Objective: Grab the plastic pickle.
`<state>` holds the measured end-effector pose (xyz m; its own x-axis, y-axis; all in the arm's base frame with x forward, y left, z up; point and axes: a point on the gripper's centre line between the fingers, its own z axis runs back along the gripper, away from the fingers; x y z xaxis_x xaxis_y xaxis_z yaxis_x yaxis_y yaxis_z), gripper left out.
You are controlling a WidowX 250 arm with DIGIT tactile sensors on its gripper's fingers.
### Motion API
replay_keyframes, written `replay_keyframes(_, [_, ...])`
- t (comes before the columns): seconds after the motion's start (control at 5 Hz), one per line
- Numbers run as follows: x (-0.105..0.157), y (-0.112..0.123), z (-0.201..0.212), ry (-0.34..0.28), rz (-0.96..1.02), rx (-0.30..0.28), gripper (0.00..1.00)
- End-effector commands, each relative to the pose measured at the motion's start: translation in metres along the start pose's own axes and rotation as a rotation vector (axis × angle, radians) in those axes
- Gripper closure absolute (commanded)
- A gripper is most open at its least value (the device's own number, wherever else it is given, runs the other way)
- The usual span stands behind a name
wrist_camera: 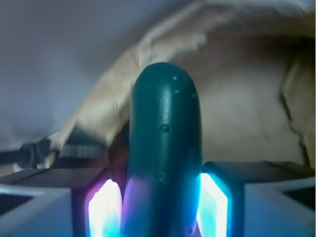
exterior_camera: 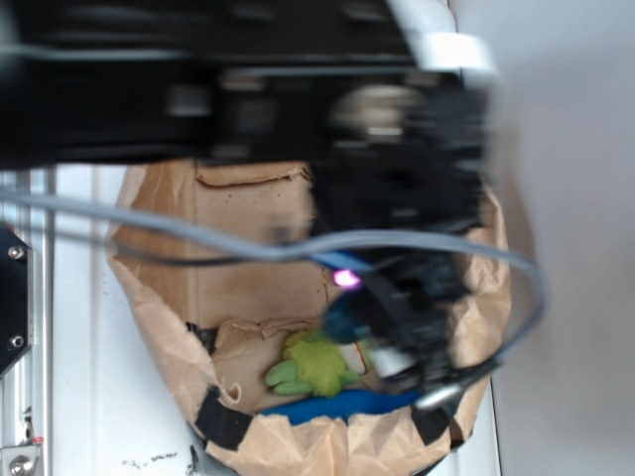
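The plastic pickle is a glossy dark green oblong with small bumps. It stands upright between the two glowing pads of my gripper, which is shut on it. In the exterior view the gripper hangs over the right side of an open brown paper bag, and the pickle shows as a dark teal shape at its tip, lifted above the bag's contents.
A fuzzy light green plush toy lies in the bag's bottom on something blue. A grey cable loops across the bag. The robot arm fills the top of the exterior view. Bag paper rises behind the pickle.
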<state>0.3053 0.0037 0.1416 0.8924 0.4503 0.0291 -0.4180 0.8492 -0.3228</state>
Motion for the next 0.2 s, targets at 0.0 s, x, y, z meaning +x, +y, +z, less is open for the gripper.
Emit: replay_keyframes(0.0, [0.0213,-0.0154,0.0175,-0.133,-0.076,0.022,1.0])
